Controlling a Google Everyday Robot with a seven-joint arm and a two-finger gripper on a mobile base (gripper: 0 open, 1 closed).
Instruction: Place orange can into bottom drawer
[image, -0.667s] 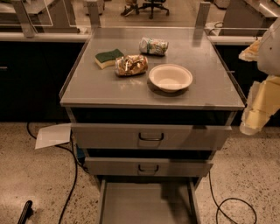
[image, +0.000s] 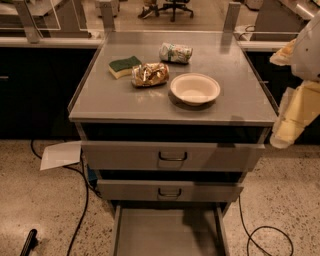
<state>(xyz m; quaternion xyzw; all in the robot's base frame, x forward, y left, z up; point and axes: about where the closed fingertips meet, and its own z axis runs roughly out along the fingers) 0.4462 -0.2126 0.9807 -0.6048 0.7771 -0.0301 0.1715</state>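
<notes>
The orange can (image: 150, 75), dented and shiny golden-orange with brown mottling, lies on its side on the grey cabinet top (image: 125, 102), left of centre. The bottom drawer (image: 167, 232) is pulled out at the foot of the cabinet, and its flat grey floor shows with nothing on it. My gripper (image: 292, 117) hangs at the right edge of the view, beside and off the cabinet's right side, well away from the can. It holds nothing that I can see.
A green-and-yellow sponge (image: 124, 66) lies just left of the can. A white-and-green patterned can (image: 175, 52) lies behind it. A white bowl (image: 195, 88) sits to the right. Two upper drawers (image: 172, 156) with dark handles stand slightly out. Cables (image: 80, 210) and a paper sheet (image: 60, 155) lie on the floor.
</notes>
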